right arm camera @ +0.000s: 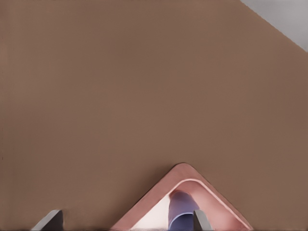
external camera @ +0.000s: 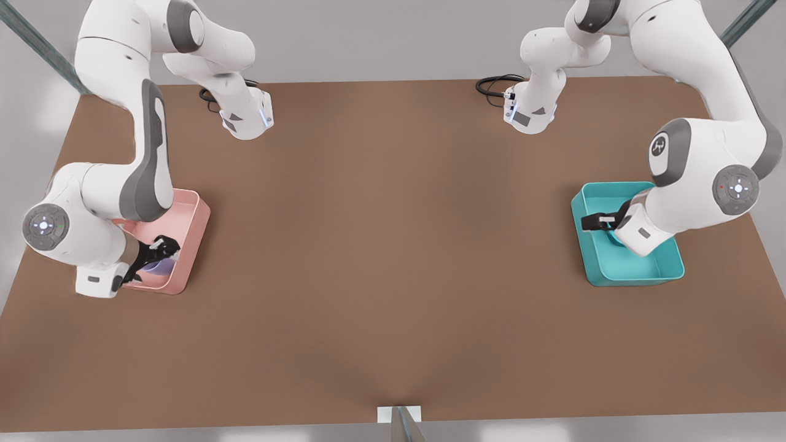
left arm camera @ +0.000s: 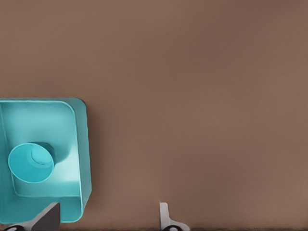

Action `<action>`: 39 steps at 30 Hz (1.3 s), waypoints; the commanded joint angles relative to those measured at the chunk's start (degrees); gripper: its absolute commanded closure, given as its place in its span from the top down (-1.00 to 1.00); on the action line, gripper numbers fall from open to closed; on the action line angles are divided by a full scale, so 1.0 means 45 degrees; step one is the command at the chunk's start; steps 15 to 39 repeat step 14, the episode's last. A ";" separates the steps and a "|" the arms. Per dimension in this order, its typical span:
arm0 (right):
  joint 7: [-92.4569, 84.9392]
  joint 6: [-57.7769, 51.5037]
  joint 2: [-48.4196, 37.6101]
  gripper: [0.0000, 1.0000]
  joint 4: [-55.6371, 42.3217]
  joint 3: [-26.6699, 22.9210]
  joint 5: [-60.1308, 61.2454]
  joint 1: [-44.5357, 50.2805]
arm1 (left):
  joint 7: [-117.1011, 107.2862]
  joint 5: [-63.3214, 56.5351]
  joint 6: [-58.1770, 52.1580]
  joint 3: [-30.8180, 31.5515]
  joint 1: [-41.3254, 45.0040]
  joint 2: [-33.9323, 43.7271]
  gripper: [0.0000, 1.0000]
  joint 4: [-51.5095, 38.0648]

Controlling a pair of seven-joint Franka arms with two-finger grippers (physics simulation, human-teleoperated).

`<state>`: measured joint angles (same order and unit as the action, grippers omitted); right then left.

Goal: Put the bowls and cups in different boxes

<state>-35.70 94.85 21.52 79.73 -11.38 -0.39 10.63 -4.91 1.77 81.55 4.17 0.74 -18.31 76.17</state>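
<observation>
**Sorting nearly done, both items already in separate boxes**

Sitting inside the teal box (left arm camera: 79,144), on its floor near one corner: the teal bowl (left arm camera: 30,162), upright, opening up. Left gripper (left arm camera: 108,219) above the box edge, fingers spread wide, nothing between them; one finger over the box rim, the other over bare table (external camera: 393,258). In the front view, same left gripper (external camera: 594,222) over the teal box (external camera: 638,270) on that view's right.

Lavender cup (right arm camera: 180,216) inside the pink box (right arm camera: 202,185), close to a corner, partly cut off at the frame edge. Right gripper (right arm camera: 125,221) fingers set wide apart, holding nothing; one fingertip just beside the cup, contact not clear. Front view: right gripper (external camera: 156,252) low over the pink box (external camera: 196,215) on that view's left, cup (external camera: 156,265) barely showing under it.

Judged: bowl and cup separated as asked; placing done. Left to do: pull both arms up and clear.

Around: plain brown table, cables (external camera: 494,85) by the arm bases, a small bracket (external camera: 399,417) at the near edge. Nothing blocking. Only risk: right finger brushing the cup on retreat and tipping it.
</observation>
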 commanded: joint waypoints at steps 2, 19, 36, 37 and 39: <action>0.7854 -0.5102 0.0042 1.00 -0.1565 0.0030 -0.1377 0.0586 | 0.0037 -0.0061 -0.0798 0.0303 0.0012 0.0005 1.00 -0.0033; 0.7698 -0.4907 -0.2478 1.00 0.0037 0.1905 -0.1319 -0.1445 | 0.0036 -0.0023 -0.1169 0.0323 -0.0047 0.0162 1.00 -0.0033; 0.7698 -0.4907 -0.2478 1.00 0.0037 0.1905 -0.1319 -0.1445 | 0.0036 -0.0023 -0.1169 0.0323 -0.0047 0.0162 1.00 -0.0033; 0.7698 -0.4907 -0.2478 1.00 0.0037 0.1905 -0.1319 -0.1445 | 0.0036 -0.0023 -0.1169 0.0323 -0.0047 0.0162 1.00 -0.0033; 0.7698 -0.4907 -0.2478 1.00 0.0037 0.1905 -0.1319 -0.1445 | 0.0036 -0.0023 -0.1169 0.0323 -0.0047 0.0162 1.00 -0.0033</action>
